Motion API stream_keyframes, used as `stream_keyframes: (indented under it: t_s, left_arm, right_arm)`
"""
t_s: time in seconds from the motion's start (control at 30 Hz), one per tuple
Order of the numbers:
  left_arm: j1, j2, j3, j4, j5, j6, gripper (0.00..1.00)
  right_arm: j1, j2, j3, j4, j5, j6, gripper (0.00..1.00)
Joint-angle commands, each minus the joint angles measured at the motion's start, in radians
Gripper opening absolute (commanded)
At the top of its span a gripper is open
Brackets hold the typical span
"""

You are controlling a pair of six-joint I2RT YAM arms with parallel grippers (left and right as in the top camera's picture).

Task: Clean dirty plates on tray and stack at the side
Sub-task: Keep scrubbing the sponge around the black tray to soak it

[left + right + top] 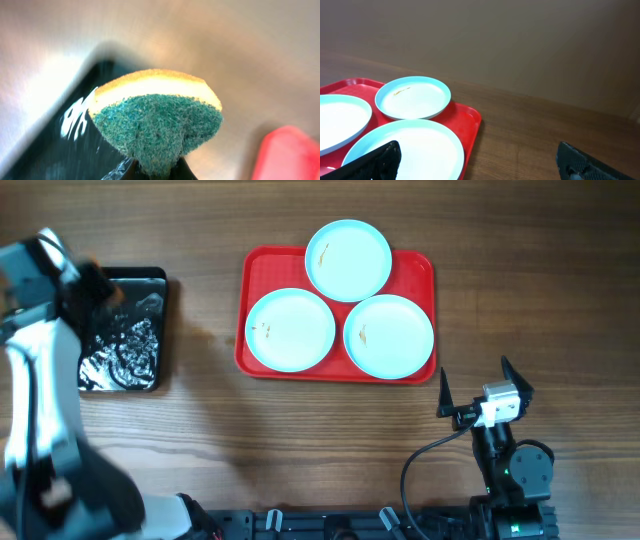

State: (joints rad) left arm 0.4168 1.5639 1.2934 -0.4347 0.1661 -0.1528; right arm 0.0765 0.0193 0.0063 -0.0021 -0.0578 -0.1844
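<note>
Three pale blue plates lie on the red tray [262, 265]: one at the back [348, 260], one front left [290, 330], one front right [389, 335]. Each carries a small brownish smear. My left gripper [159, 169] is shut on a green-and-yellow sponge [157, 120], held over the black tray [40, 150]. In the overhead view the left gripper [92, 288] hangs above that tray's upper left part, well left of the plates. My right gripper [473, 368] stands open with nothing in it, just off the red tray's front right corner. From its wrist the nearest plate [415, 145] lies behind its left finger [380, 160].
The black tray [140, 280] at the far left holds glistening liquid. Bare wooden table [540, 300] lies right of the red tray and between the two trays. The left arm's white links [35, 400] run down the left edge.
</note>
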Motion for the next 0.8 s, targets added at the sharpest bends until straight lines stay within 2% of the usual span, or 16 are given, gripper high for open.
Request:
stream_keyframes:
  t_s: [0.0,0.13,0.23,0.33,0.43,0.63,0.77]
  left_arm:
    - [-0.005,-0.098,0.030,0.012,0.032,0.019,0.04]
    - [-0.005,-0.027,-0.013,-0.028,-0.059,0.019,0.04]
    - [-0.005,0.142,-0.091,-0.027,-0.113,0.026,0.04]
    - [-0.004,0.234,-0.088,-0.094,-0.157,0.109,0.04]
    - [-0.006,0.191,-0.055,-0.109,-0.188,0.108,0.04]
    - [-0.009,-0.072,0.021,-0.034,-0.028,0.108,0.04]
    - [-0.009,-0.071,0.000,-0.026,-0.041,0.108,0.04]
  right_arm:
    - [-0.006,-0.012,-0.001,0.003,0.010,0.003,1.00]
    - [-0.006,-0.012,-0.001,0.004,0.010,0.003,1.00]
    - [-0.006,-0.012,-0.001,0.003,0.010,0.003,0.99]
    - [-0.006,-0.012,-0.001,0.003,0.010,0.003,1.00]
    - [-0.006,-0.012,-0.001,0.003,0.010,0.003,1.00]
    - [-0.006,-0.012,-0.001,0.003,0.010,0.003,1.00]
    - [-0.006,-0.012,-0.001,0.003,0.010,0.003,1.00]
